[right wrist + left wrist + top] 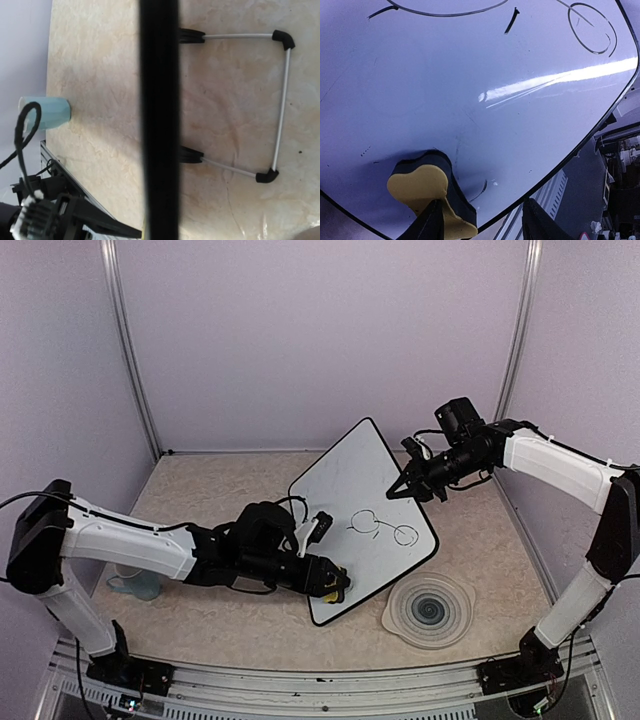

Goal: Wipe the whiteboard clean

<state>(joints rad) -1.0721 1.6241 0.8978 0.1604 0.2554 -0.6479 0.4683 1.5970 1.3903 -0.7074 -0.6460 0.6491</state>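
Whiteboard (345, 480) stood propped at a tilt mid-table (200, 485), marker loops (385, 528) on it, right gripper (398, 490) pinched shut on its right edge, left gripper (482, 222) at its near corner, jaws apart, yellow-black eraser (422, 187) on the board touching one finger only.

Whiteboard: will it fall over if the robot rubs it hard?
The whiteboard might tip, since it leans on a thin wire stand. The right pincer seems to grip its edge, which should steady it. It looks stiff, and shiny enough to be slippery.
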